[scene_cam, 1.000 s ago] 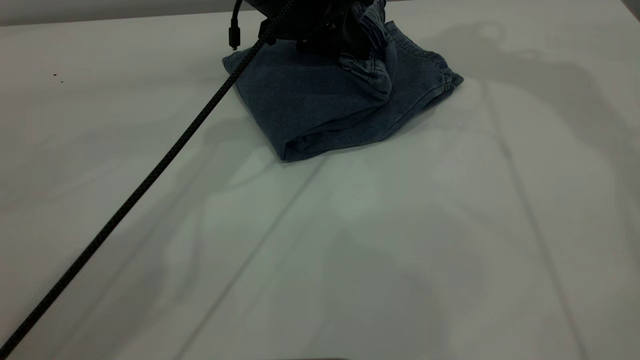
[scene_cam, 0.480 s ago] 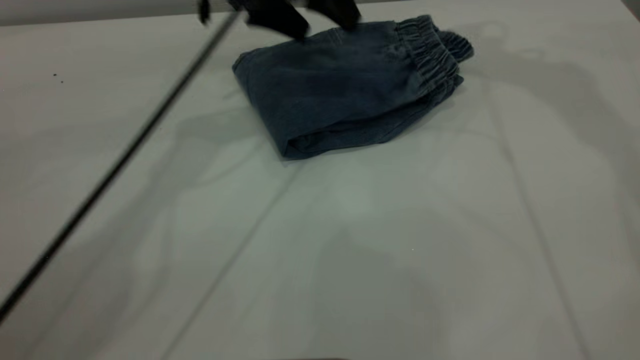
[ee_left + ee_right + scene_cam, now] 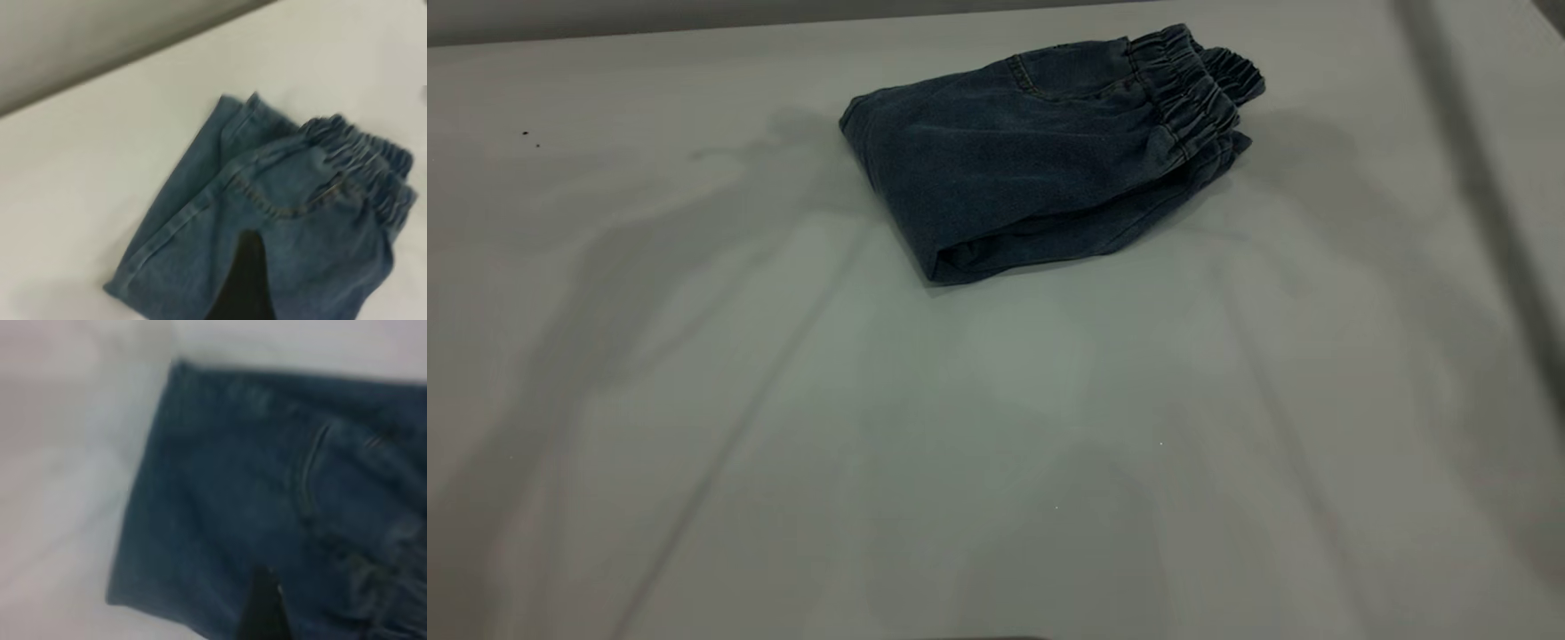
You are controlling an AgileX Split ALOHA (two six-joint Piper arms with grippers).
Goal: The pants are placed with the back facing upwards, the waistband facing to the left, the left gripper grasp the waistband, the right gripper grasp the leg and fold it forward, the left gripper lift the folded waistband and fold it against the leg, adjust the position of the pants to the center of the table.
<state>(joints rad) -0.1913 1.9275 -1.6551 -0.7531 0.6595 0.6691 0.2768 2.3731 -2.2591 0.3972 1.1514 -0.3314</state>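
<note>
The pants (image 3: 1040, 151) lie folded in a compact bundle at the far middle of the table (image 3: 996, 462). A front pocket faces up and the gathered waistband (image 3: 1187, 89) sits at the bundle's right end. The leg layers are tucked under the fold, so I cannot tell which is the plain leg. Neither arm appears in the exterior view. In the left wrist view my left gripper (image 3: 327, 293) hovers above the pants (image 3: 280, 220), open and holding nothing, with one black finger (image 3: 243, 280) showing. The right gripper (image 3: 263, 610) hangs over the pants (image 3: 253, 487).
Bare pale tabletop spreads to the left, right and front of the bundle. The table's far edge (image 3: 694, 25) runs close behind the pants. Two small dark specks (image 3: 527, 135) lie at the far left.
The left gripper let go of the waistband and rose out of the exterior view, taking its cable with it. The waistband now lies flat on the folded pants.
</note>
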